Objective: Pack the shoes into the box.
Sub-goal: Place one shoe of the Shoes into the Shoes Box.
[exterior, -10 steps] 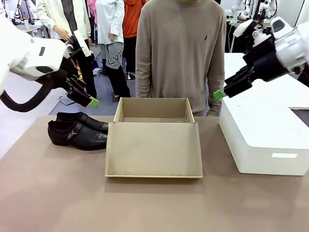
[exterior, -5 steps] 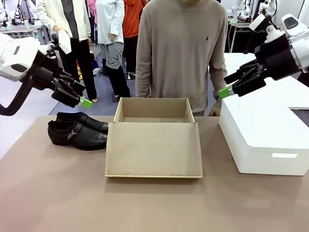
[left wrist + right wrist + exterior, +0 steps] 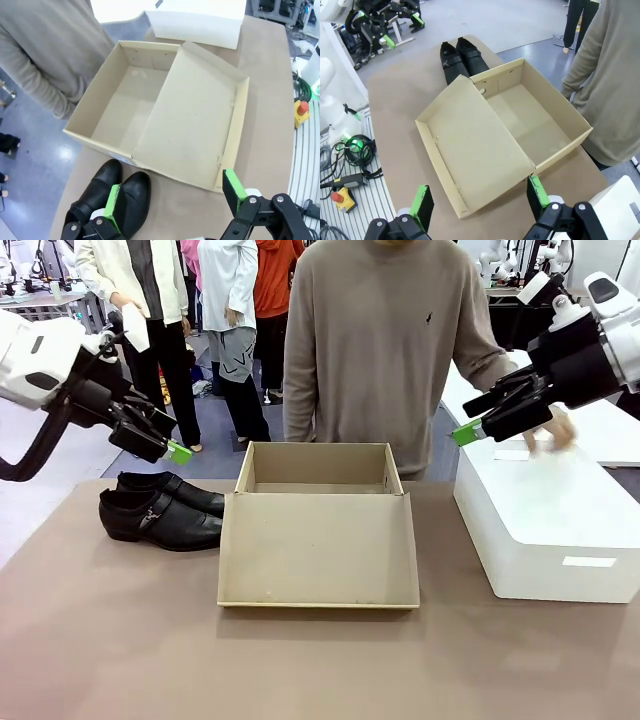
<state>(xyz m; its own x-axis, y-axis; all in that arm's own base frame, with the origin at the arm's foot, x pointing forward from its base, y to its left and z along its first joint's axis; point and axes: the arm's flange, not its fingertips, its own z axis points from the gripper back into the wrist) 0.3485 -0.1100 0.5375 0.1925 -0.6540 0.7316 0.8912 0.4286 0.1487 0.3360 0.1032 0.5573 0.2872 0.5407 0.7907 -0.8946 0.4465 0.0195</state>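
Your left jaws hang wide apart and hold nothing, up above the shoes [image 3: 160,510] and a little to the far side of them. In the left wrist view one green pad is over the shoes and the other by the lid flap's corner. The right jaws are just as open and just as empty, high over the near end of the white block [image 3: 545,530].

The shoes lie side by side and touching on the counter [image 3: 120,640], just left of the box [image 3: 318,468], with toes toward it and heels away. The box is open and bare inside. Its lid flap [image 3: 318,550] lies flat on your side, and the cavity is on the far side, next to the person.

The step in hand looks like the reach for the first shoe, so take it with the left arm.

- Come straight down over the nearer shoe.
- Set the jaws across its width around the buckle strap, not along its length. The glossy leather will probably slip under a toe grip.
- Keep one pad out of the seam between the pair, or you will likely drag the second shoe along.
- Lift clear of the box wall, then carry over the lid flap's corner into the cavity.

Hold the right arm where it is. A person's hand [image 3: 550,430] is close to those jaws, too blurred to say whether it rests on the white block.
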